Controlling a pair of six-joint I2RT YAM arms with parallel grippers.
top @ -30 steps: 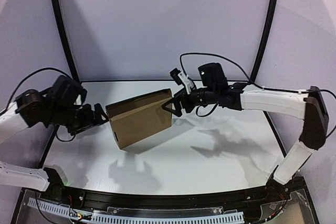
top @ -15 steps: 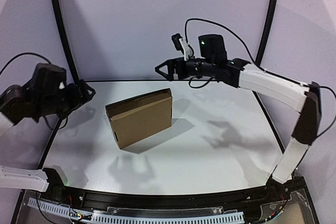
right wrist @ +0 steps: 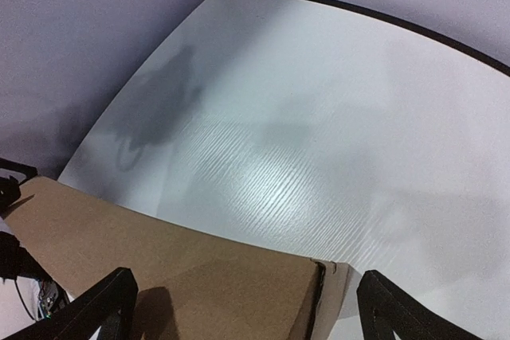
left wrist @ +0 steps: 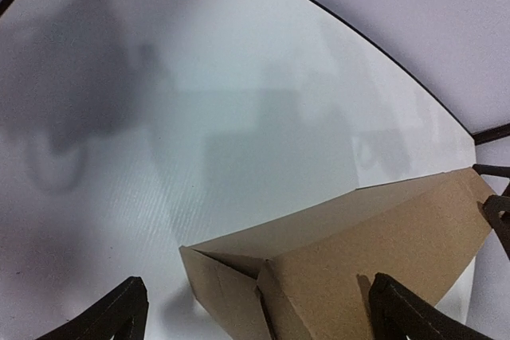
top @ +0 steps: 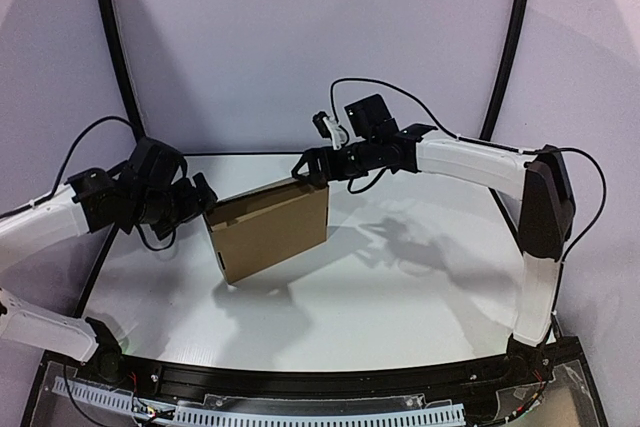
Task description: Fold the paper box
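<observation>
One paper box (top: 268, 230), of plain brown cardboard and folded into a shallow rectangular form, is seen on the one white desk (top: 420, 287), left of the middle and towards the far side. Two arms are counted, each ending in one tool with two fingers. The left tool (top: 203, 197) is held at the box's far left corner, and the right tool (top: 310, 167) at its far right corner. In the left wrist view the two fingers (left wrist: 119, 316) are spread wide apart, and the left end of the box, where a flap seam is shown, is framed between them. In the right wrist view the two fingers (right wrist: 96, 308) are likewise parted, with the right end of the box between them. Whether either tool is touching the cardboard cannot be told. Nothing is clamped by either tool.
</observation>
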